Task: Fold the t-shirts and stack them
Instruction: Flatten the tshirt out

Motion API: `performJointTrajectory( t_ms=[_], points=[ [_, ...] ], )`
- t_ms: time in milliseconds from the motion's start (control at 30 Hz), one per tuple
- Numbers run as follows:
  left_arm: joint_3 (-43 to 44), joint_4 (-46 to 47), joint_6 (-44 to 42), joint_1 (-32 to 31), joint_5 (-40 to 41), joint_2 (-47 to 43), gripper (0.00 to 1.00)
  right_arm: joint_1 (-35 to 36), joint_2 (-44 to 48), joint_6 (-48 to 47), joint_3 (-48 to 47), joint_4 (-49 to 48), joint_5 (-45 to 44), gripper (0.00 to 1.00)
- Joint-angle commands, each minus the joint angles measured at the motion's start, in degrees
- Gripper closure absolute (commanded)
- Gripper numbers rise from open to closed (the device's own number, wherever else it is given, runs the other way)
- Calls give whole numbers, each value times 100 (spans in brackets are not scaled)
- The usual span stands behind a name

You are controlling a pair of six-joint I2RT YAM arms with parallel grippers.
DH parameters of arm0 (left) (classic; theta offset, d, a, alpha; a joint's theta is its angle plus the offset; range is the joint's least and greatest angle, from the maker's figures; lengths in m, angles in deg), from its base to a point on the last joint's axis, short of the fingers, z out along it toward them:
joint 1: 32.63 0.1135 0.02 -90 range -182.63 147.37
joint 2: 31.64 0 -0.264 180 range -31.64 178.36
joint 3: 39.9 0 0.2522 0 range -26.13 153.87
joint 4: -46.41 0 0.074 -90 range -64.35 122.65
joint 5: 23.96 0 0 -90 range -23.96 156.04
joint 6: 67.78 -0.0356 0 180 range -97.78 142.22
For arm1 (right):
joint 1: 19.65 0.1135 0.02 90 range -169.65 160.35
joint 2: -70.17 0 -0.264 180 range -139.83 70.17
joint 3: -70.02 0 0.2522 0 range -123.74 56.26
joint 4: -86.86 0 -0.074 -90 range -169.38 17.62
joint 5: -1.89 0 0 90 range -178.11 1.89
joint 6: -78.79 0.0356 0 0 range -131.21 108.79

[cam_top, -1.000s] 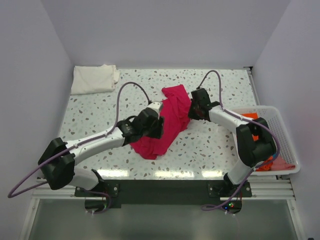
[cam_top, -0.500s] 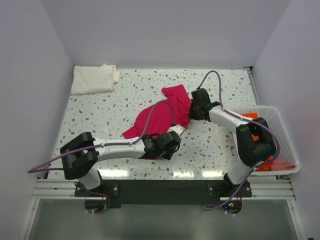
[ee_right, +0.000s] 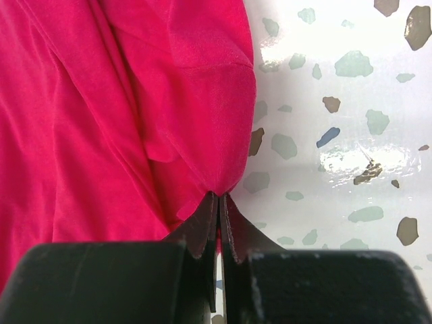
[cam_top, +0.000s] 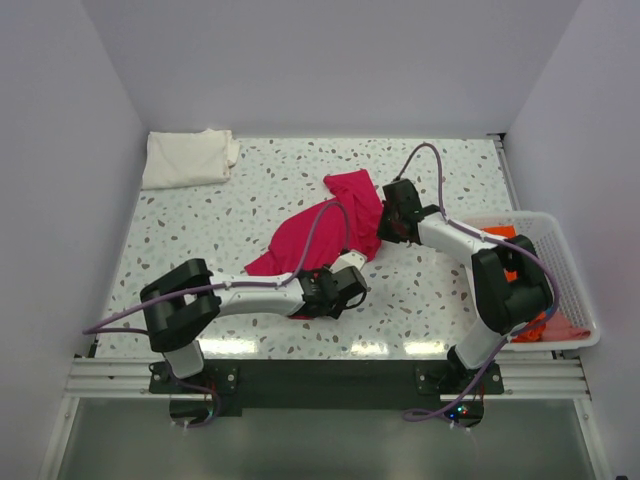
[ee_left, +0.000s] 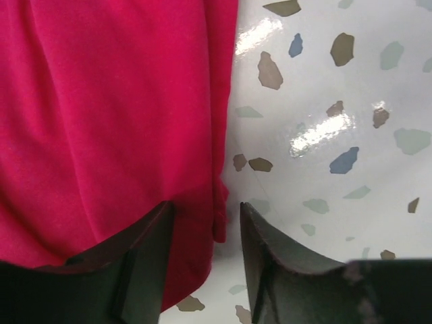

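In the top view, the magenta t-shirt [cam_top: 352,205] lies as a crumpled diagonal band across the middle of the table [cam_top: 200,220]. 1 end is at the right gripper [cam_top: 385,225] and the other reaches toward the near edge by the left gripper [cam_top: 345,287]. A cream-white t-shirt [cam_top: 187,157] sits folded at the far left corner, well apart. More coloured cloth fills the basket [cam_top: 572,270] on the right.

In the left wrist view, the 2 fingers [ee_left: 145,260] stand partly spread and straddle the shirt's hemmed edge. Cloth lies by 1 finger and bare table by the other, and nothing is pinched.

In the right wrist view, the fingers [ee_right: 202,226] are pressed together on a gathered tuck of magenta cloth close to a sleeve seam.

The shirt looks light and limp. It will likely sag and bunch when lifted, and it should slide easily on the glossy surface without risk of damage. A hem corner or shoulder seam seems the best hold, since doubled fabric gives more to bite. 2 well-spread grips would pull it flat.
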Motion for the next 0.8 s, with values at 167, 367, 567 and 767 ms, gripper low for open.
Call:
performJointTrajectory(
  t_ms=[167, 367, 567, 767],
  points=[
    [335, -318, 111, 69, 758, -23, 71, -2, 227, -60, 60, -100, -14, 100],
    [414, -397, -4, 315, 776, -339, 99, -116, 271, -86, 16, -56, -49, 100],
    [616, -546, -56, 552, 741, -1085, 100, -379, 376, -139, -107, 102, -119, 100],
    [766, -670, 14, 1184, 628, -1938, 100, -809, 412, -271, -581, 506, -418, 100]
  ],
)
